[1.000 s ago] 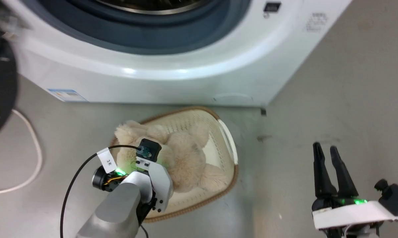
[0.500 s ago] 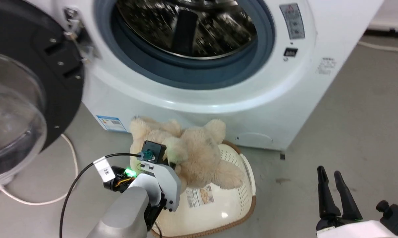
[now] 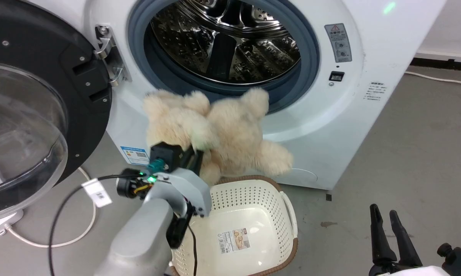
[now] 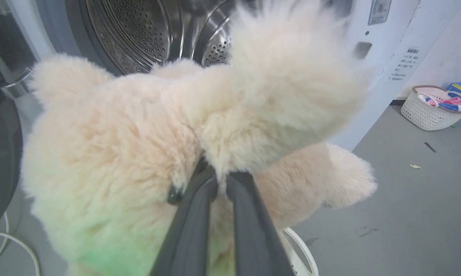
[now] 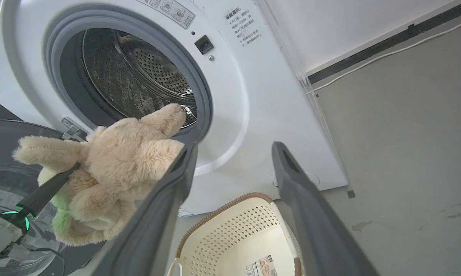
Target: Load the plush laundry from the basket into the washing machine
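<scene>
**Bear at the port's lower lip, held by its fur**

At the far left of the head view the glass door (image 3: 27, 126) stands swung wide, clear of the port. Just right of it, the left hand (image 4: 222, 182) is pinched on a fold of fur near the middle of the plush laundry (image 3: 222, 130), its two fingers almost meeting. The bear hangs in the air in front of the washing machine (image 3: 353, 115), above the basket (image 3: 249, 195), with a raised limb against the lower part of the grey rubber ring (image 3: 309, 73). Whether that limb has crossed into the steel drum (image 3: 230, 42) I cannot tell. The basket, on the floor, holds just its label sticker. At lower right the right hand (image 3: 383, 212) has its fingers spread and nothing between them.

The step in hand looks to be the feed into the port. It should go best if the bear is lifted until its bulk clears the ring's lower lip, then carried well into the drum before the fingers part. The grip is on fur alone, so a smooth move seems wise. The dangling limbs could snag on the ring or hang outside.
</scene>
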### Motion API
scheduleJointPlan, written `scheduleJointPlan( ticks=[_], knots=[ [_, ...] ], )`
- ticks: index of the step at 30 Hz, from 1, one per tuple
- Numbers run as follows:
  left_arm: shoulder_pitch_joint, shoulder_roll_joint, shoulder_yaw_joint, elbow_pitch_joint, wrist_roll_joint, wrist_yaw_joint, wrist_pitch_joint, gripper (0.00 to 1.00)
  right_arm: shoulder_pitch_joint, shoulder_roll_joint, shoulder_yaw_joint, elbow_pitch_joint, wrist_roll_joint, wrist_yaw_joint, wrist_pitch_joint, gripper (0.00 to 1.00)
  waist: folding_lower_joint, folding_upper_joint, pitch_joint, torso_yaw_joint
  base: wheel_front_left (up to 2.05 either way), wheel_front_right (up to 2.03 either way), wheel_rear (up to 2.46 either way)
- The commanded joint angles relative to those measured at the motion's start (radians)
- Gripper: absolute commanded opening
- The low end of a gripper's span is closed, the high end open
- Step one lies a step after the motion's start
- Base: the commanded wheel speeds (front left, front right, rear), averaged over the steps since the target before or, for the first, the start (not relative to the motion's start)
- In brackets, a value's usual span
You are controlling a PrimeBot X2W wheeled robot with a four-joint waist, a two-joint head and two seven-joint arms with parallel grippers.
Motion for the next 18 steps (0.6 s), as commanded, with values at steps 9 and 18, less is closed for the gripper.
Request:
scheduleJointPlan(
  ticks=[9,18],
  knots=[
    [-0.007,0.024,0.088,-0.146,0.003,0.052,-0.027,0.00,0.009,0.000,-0.008,-0.008,-0.020,-0.001,-0.004,1.00,0.0000,-0.0001,0.027,-0.022,0.00,0.00,0.00],
    [-0.084,0.009,0.164,-0.215,0.033,0.058,-0.028,0.00,-0.021,0.000,-0.010,-0.025,-0.036,-0.001,-0.004,1.00,0.0000,-0.0001,0.110,-0.053,0.00,0.00,0.00]
  ],
)
